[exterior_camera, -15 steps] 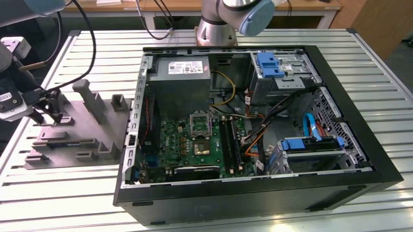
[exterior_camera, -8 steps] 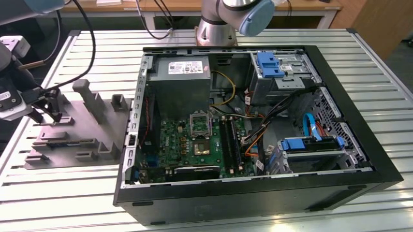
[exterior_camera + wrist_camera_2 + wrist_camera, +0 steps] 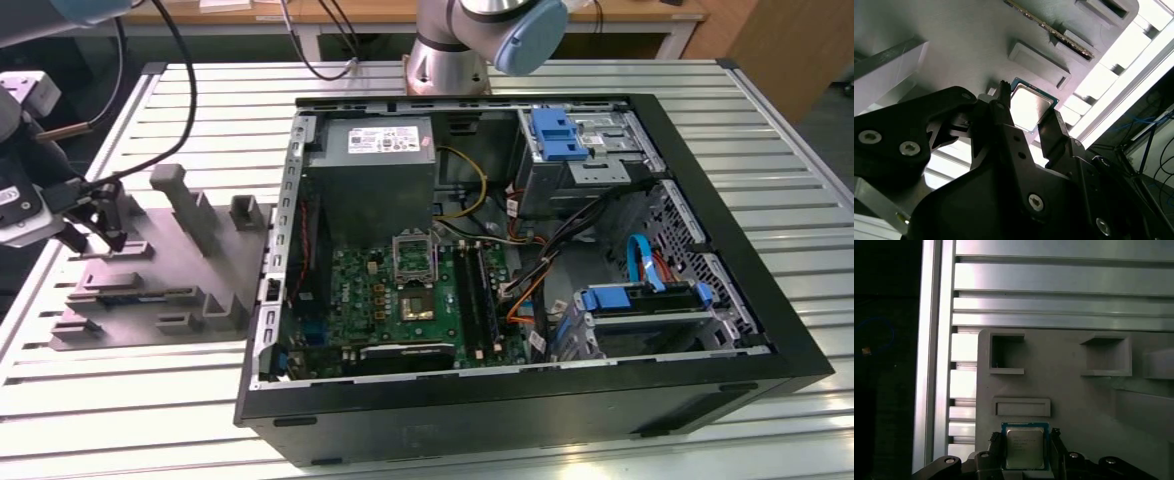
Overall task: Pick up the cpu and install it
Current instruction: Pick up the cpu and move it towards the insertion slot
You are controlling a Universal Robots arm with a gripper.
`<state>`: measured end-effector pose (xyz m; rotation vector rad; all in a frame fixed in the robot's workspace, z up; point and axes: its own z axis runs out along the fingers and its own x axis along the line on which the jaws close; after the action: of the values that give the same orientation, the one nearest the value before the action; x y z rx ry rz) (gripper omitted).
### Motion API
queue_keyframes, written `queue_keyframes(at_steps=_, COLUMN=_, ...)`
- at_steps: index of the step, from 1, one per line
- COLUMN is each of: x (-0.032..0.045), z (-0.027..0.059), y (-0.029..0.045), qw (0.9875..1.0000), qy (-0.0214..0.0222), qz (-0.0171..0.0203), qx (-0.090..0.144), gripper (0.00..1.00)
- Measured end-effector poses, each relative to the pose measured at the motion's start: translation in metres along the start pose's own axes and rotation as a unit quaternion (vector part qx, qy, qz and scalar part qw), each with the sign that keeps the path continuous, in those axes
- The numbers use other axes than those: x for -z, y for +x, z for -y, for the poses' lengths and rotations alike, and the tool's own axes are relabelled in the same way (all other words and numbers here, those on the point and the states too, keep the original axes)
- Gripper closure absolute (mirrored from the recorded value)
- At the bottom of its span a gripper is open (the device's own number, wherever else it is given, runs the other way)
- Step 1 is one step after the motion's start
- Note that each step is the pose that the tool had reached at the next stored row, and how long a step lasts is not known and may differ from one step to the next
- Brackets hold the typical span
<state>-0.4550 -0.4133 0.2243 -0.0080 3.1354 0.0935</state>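
You're early in the job. The cpu [image 3: 1024, 447] is in your grip over the grey holder [image 3: 160, 290] at the exterior view's left, outside the case [image 3: 747, 330] and well apart from the green board [image 3: 360, 290]. So the carry and the install are left to do. Your tool [image 3: 94, 243] points straight down, low over the holder, and in both wrist views it straddles the cpu edge to edge. Is it clamped or only bracketing? It's clamped.
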Motion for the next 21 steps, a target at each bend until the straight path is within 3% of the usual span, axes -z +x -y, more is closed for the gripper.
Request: queue_keyframes(at_steps=21, x=0.0067, z=-0.0004, y=0.0000, qw=1.0000, qy=0.0000, qz=0.0000, qx=0.000, gripper=0.53)
